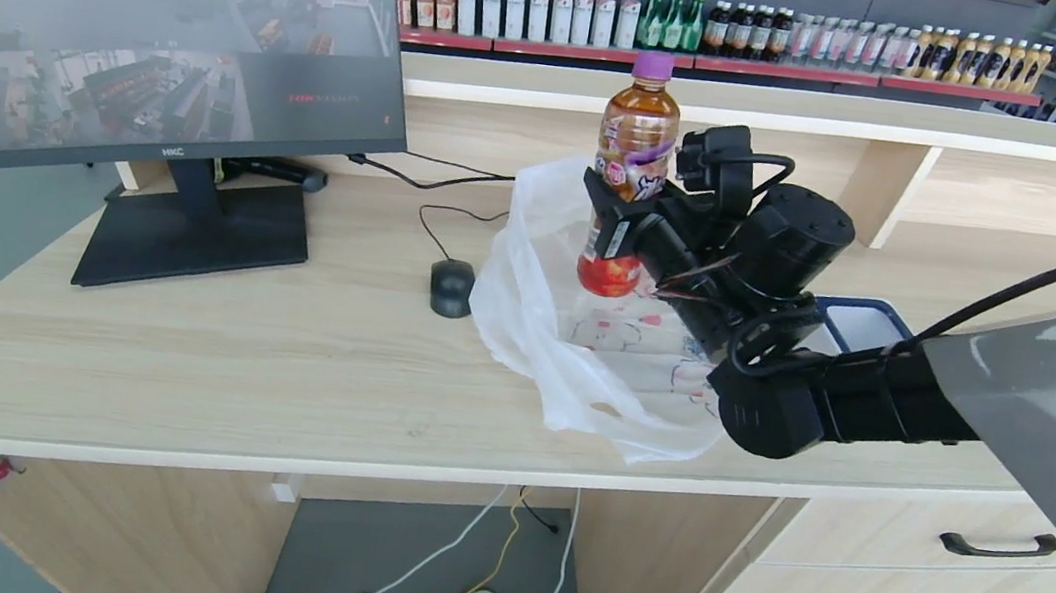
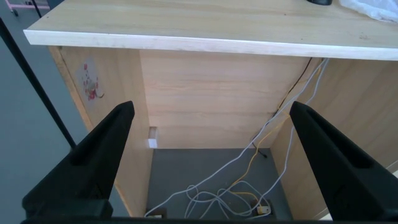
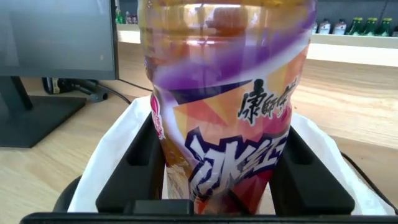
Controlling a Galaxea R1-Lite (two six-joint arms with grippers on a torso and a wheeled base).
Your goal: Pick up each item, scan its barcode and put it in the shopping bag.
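The monitor (image 1: 149,18) stands at the left rear of the counter (image 1: 280,347), with the scanner (image 1: 273,171) lying just behind its stand. The mouse (image 1: 452,287) lies right of the stand, and the bag (image 1: 534,328) sits just right of the mouse, reaching the front edge. The bottle (image 1: 638,139) is upright above the bag's rear, clamped in the right gripper (image 1: 620,219). A white thing with a blue rim lies right of the bag. Shelves (image 1: 721,33) run behind the counter. Drawers (image 1: 956,581) sit under its right end and cables (image 1: 452,589) under its middle. The left gripper (image 2: 211,124) hangs low before the counter's front, jaws apart.
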